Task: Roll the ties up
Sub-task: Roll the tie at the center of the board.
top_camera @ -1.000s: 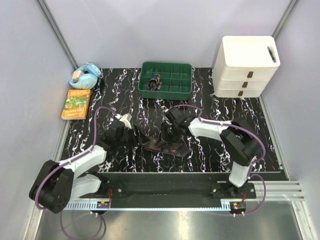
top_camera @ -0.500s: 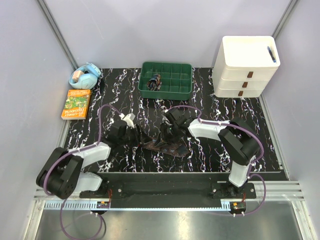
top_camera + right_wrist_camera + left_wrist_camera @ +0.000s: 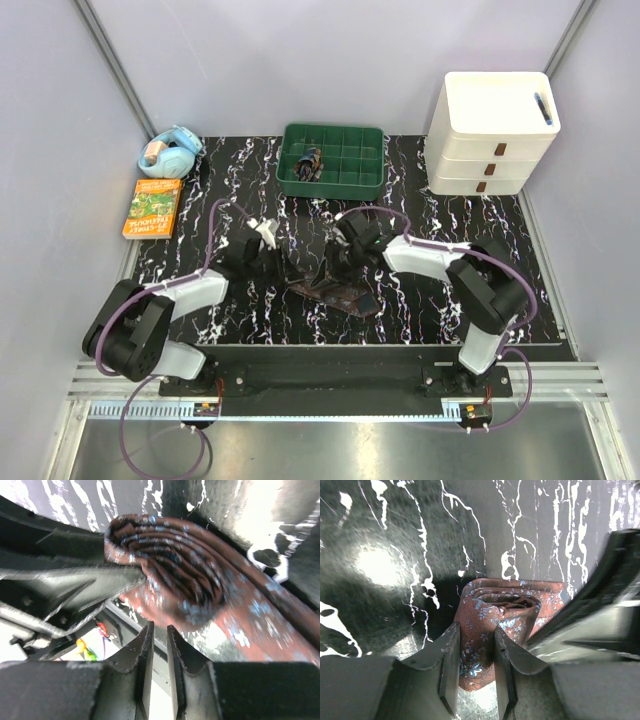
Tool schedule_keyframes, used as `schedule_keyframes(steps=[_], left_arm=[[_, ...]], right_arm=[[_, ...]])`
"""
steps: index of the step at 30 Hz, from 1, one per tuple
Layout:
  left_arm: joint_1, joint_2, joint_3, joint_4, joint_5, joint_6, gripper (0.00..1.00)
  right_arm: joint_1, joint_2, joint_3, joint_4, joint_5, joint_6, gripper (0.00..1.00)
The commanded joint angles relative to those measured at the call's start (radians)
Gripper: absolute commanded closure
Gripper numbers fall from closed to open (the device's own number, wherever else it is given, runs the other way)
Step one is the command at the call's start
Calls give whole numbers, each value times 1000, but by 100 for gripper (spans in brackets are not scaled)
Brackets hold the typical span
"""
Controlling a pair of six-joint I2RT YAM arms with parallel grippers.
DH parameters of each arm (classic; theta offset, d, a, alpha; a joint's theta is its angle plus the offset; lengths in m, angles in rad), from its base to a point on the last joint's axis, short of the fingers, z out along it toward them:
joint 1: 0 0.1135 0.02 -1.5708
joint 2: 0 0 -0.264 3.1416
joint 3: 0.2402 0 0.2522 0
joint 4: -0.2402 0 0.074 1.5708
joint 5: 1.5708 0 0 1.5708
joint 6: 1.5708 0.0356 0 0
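Where tie (image 3: pixel 335 292) lies part-rolled at table (image 3: pixel 410 190) centre, pinched at roll's edge by left gripper (image 3: pixel 476 630) jaws; flanked opposite by right gripper (image 3: pixel 159 627), jaws almost pressed together, nothing seen between.

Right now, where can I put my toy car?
The mat is bare in front of the white drawers, and a smaller patch lies between the book and the left gripper. The middle is crowded: the right gripper meets it at the tie.
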Motion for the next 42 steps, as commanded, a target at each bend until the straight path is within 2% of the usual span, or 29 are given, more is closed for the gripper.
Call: schedule_keyframes(steps=[1,3,4,9,14,15,18,21,26,31,36,42], left_arm=[[-6,-41,111,-158,-91,91,77],[-23,-56,145,-275,-141,123,77],[-48,-58,188,-350,-213,136,77],[-146,-19,323,-546,-420,176,76],[-275,83,464,-693,-631,150,76],[-322,102,514,-716,-707,147,76],[-409,201,638,-870,-857,139,77],[-459,324,728,-953,-953,128,77],[-522,421,825,-1050,-1043,58,77],[-598,527,955,-1228,-1181,-51,77],[-628,583,1010,-1274,-1202,-70,77],[-631,577,1027,-1281,-1189,-83,77]], right_arm=[[-61,-136,-24,-36,-4,-35,77],[-76,-157,-44,-54,-4,-52,76],[-89,-176,-52,-59,-3,-56,76],[-113,-213,-124,-68,14,-72,76],[-128,-239,-182,-68,19,-84,76],[-132,-251,-188,-68,20,-82,76],[-151,-283,-219,-71,22,-84,76],[-180,-325,-250,-74,25,-88,76],[-217,-389,-290,-108,36,-102,76],[-231,-424,-319,-127,62,-107,76],[-233,-340,-320,-90,53,-113,76],[-231,-219,-328,73,-16,-46,79]])
